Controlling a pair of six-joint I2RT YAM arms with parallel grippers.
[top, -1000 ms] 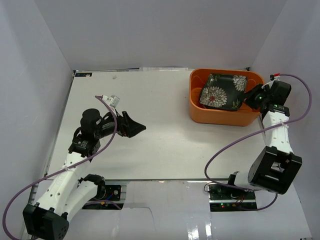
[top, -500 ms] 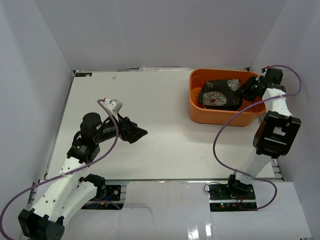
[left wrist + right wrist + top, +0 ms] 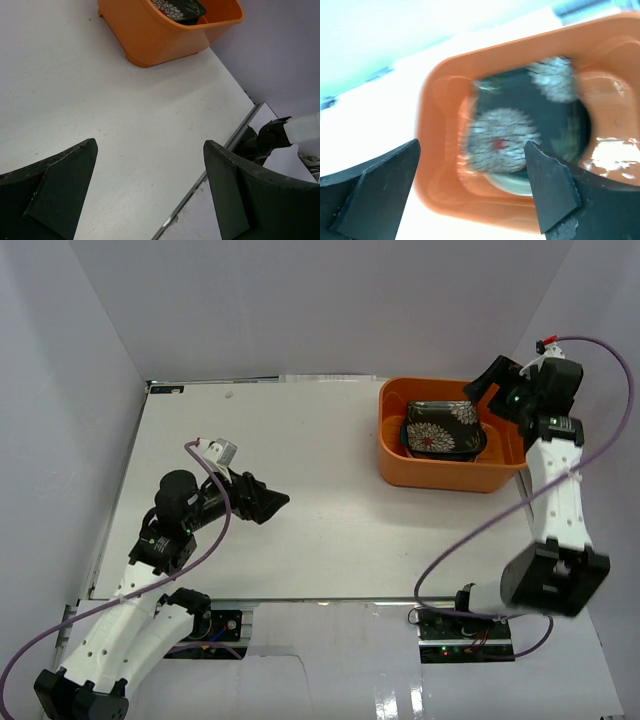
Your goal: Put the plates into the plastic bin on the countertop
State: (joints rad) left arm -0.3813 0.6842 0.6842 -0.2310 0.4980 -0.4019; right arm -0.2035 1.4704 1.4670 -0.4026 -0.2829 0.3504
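The orange plastic bin (image 3: 450,476) stands at the far right of the white countertop (image 3: 320,440). A square black plate with white flowers (image 3: 440,430) lies inside it, on top of a pale plate whose rim (image 3: 515,183) shows beneath. My right gripper (image 3: 486,386) hangs open above the bin's far right corner, apart from the plate. The right wrist view looks down between the open jaws (image 3: 472,185) at the blurred flowered plate (image 3: 520,125) and the bin wall (image 3: 445,165). My left gripper (image 3: 262,502) is open and empty over the countertop's left half, pointing towards the bin (image 3: 150,35).
White walls close in the countertop on three sides. A metal rail (image 3: 220,165) runs along the near edge, with the right arm's base (image 3: 272,137) beyond it. Purple cables (image 3: 470,540) loop beside both arms.
My right gripper opened and let go of the flowered plate, which dropped from tilted to lying flat in the bin. The right gripper then rose. The left arm shifted slightly.
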